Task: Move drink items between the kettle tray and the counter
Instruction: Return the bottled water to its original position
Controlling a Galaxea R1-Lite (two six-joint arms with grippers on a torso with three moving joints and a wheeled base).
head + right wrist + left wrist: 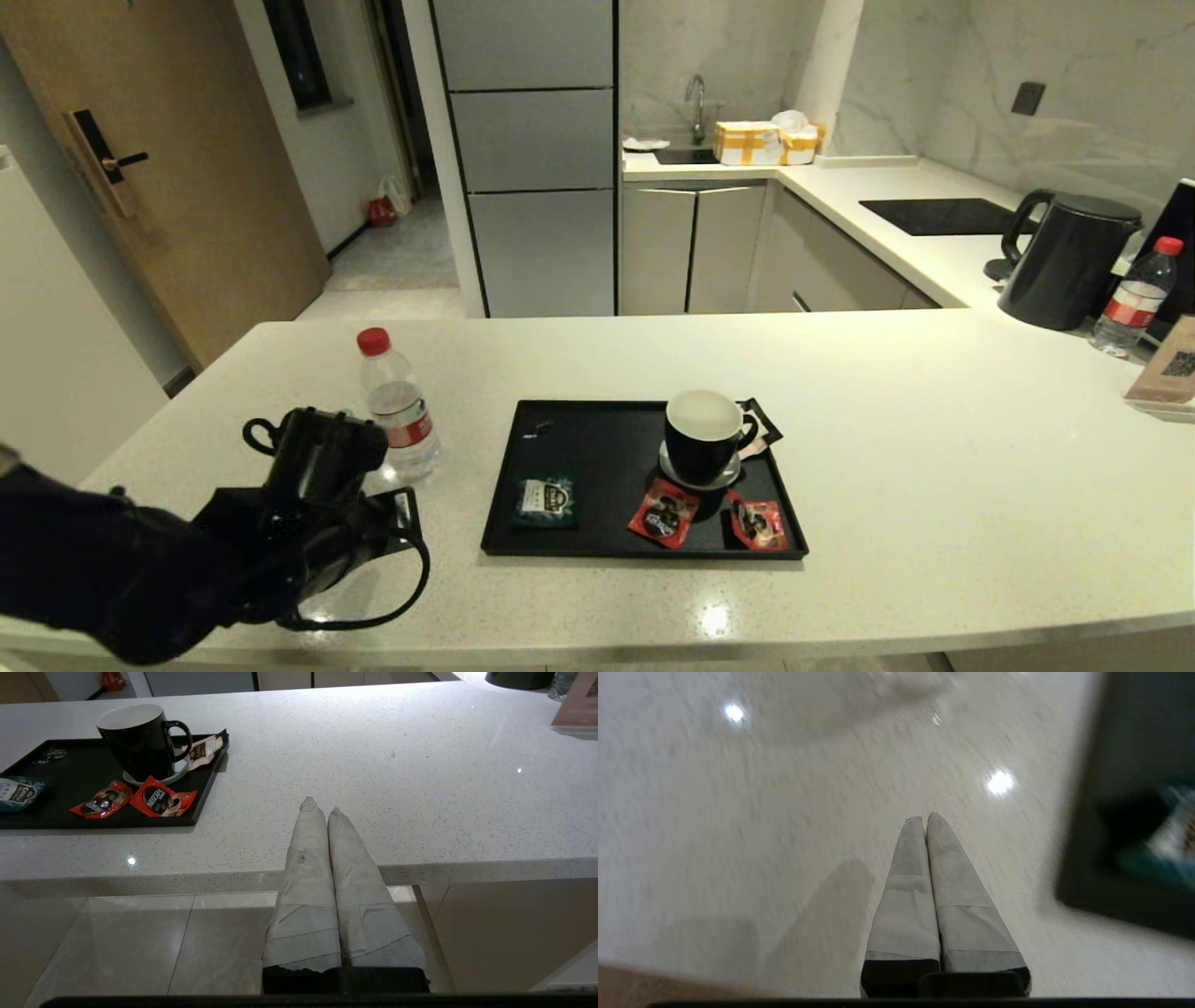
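Our left hand [926, 817] hangs over the desk [934, 448] with its fingers pressed together, gripping nothing, in front of the water bottle [397, 406], left of the kettle tray [499, 518]. The bottle stands upright on the desk, just left of the tray. The teal sachet [545, 501] lies flat in the tray's front-left part. Our right hand [320, 805] is parked off the desk's front edge, fingers together too.

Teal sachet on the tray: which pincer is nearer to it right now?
Left. The left pincer hangs shut over the counter just outside the tray's left edge, near the teal sachet. The right pincer sits shut off the counter's front edge.
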